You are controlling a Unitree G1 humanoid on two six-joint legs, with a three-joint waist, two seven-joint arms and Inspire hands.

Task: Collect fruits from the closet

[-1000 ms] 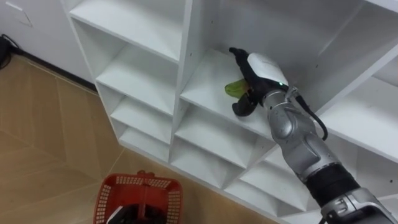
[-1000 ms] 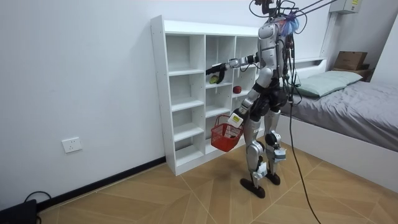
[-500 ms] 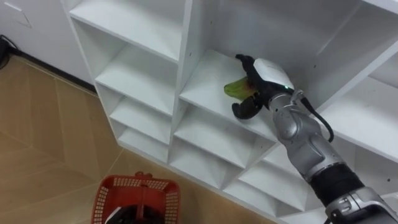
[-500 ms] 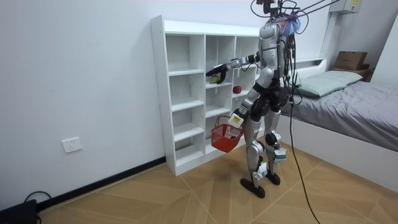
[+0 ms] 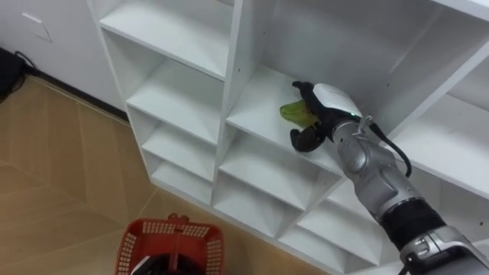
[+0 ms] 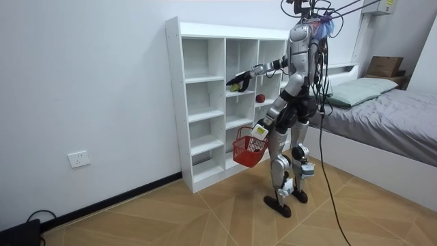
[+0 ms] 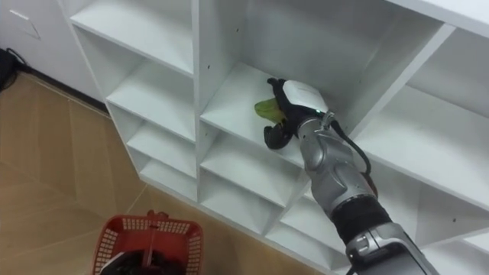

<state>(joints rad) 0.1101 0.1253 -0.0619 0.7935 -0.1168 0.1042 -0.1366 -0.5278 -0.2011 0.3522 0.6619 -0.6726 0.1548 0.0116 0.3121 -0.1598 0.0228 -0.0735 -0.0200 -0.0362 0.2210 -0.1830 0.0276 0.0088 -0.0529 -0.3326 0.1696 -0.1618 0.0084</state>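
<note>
One pear (image 5: 295, 113), perhaps, between right hand's open fingers

My right hand (image 5: 327, 105) is open around the green fruit (image 5: 293, 113), so part of it is hidden and I cannot tell its kind. At 6 o'clock the red basket (image 5: 172, 226) is cut off by the edge. The dark thing (image 5: 157, 267) inside it is cut off too.

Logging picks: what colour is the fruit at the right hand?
The fruit is yellow-green; left eye view shows it best.
</note>
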